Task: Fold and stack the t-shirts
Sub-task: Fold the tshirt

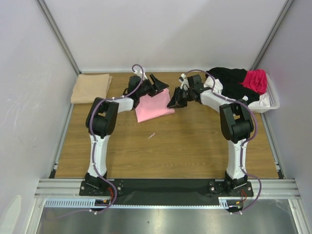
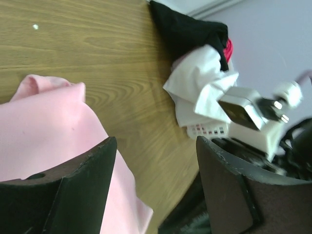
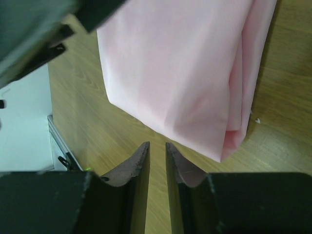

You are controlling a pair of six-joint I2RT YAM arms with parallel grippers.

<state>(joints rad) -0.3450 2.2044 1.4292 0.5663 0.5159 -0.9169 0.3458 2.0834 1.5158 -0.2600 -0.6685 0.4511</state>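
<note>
Arm bases nearest. Far left, tan t-shirt sits folded on the counter. Left gripper wide open over the folded pink t-shirt, right gripper a slit apart, empty. Basket far right holds unfolded t-shirts, so plenty left I reckon

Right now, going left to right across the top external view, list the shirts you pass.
Folded tan cloth t-shirt → folded light pink cloth t-shirt → crumpled black cloth t-shirt → crumpled magenta cloth t-shirt.
</note>
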